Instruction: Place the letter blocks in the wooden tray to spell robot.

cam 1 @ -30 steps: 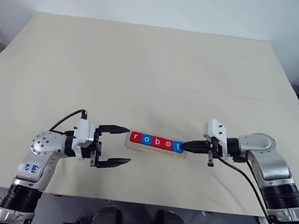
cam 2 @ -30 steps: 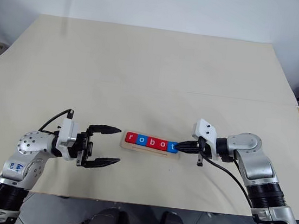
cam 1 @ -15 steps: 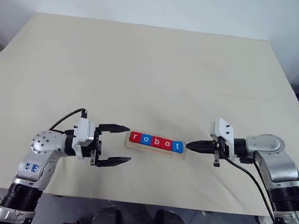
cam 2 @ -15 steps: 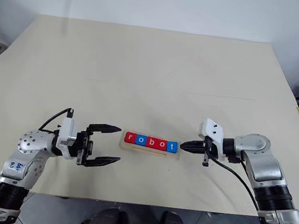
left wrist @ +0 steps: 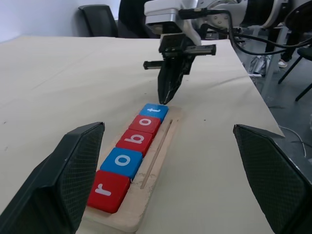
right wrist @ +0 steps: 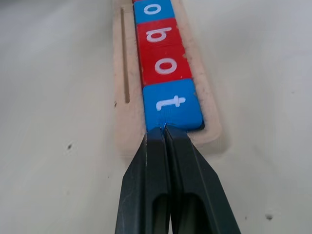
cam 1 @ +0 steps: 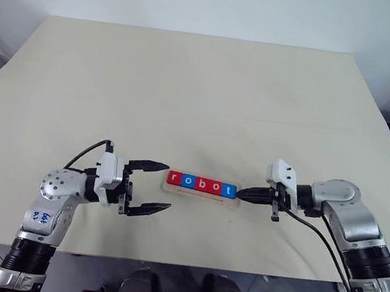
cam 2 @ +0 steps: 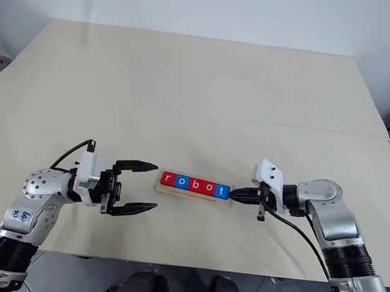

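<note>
right pincer (cam 1: 240,192) clenched, back against the t block (right wrist: 172,104) at 3 o'clock after pulling off; blocks (cam 1: 202,184) spell robot in tray (left wrist: 155,168); left pincer (cam 1: 156,187) released, idle; task looks done

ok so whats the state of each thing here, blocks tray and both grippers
letter blocks: all five lie flat in a row, spelling robot
wooden tray: flat on the table, holding the five blocks
left gripper: open, holding nothing, beside the tray's r end
right gripper: shut, holding nothing, tips at the t block's edge
</note>
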You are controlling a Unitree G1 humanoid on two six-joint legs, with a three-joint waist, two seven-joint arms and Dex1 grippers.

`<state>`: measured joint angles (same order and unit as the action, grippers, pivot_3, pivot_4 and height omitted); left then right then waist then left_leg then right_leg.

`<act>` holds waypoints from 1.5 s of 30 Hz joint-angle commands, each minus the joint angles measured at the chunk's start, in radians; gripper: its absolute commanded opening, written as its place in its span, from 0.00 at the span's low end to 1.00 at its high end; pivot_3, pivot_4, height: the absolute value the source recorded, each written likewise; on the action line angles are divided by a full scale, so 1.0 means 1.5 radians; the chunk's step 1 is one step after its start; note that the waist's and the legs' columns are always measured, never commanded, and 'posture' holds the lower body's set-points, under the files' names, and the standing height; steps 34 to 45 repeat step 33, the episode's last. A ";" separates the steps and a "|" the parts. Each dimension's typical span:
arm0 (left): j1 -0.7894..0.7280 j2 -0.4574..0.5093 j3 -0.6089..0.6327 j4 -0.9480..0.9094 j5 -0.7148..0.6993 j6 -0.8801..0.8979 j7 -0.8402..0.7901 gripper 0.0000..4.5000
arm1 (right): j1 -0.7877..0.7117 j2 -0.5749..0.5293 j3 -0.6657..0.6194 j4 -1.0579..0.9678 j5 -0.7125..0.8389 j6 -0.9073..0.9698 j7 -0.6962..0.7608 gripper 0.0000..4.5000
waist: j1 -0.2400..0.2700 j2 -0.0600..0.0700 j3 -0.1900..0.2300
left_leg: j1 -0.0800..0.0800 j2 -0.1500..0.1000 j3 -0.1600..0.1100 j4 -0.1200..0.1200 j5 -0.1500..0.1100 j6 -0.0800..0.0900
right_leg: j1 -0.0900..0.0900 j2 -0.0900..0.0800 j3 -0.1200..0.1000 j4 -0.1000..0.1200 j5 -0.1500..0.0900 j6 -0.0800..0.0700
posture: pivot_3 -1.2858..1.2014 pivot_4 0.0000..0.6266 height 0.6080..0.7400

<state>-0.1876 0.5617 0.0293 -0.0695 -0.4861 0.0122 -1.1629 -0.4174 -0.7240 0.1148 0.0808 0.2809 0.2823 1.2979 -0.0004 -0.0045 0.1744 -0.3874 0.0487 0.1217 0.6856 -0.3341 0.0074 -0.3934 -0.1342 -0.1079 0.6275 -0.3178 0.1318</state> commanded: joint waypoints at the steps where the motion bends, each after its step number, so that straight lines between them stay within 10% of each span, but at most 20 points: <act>1: 0.015 0.025 0.028 -0.018 -0.018 0.015 -0.005 1.00 | 0.038 -0.023 -0.089 -0.046 0.075 -0.031 0.027 0.02 | 0.001 0.000 0.000 | 0.000 0.000 0.000 0.000 0.000 0.000 | 0.000 0.000 0.000 0.000 0.000 0.000 | 0.52 0.24 1.00; 15: 0.024 0.103 0.115 0.066 0.010 -0.003 0.001 1.00 | 0.214 -0.026 -0.216 -0.128 0.135 -0.086 -0.006 0.98 | 0.000 0.000 0.000 | 0.001 0.000 0.000 -0.001 0.000 0.000 | 0.000 0.000 0.000 0.000 0.000 0.000 | 0.52 0.24 1.00; 45: -0.017 0.093 0.119 0.099 0.031 -0.030 0.041 1.00 | 0.196 -0.013 -0.212 -0.093 0.144 -0.152 -0.031 0.99 | 0.000 0.000 0.000 | 0.001 0.000 0.000 0.000 0.000 0.000 | 0.000 0.000 0.000 0.000 0.000 0.000 | 0.52 0.24 1.00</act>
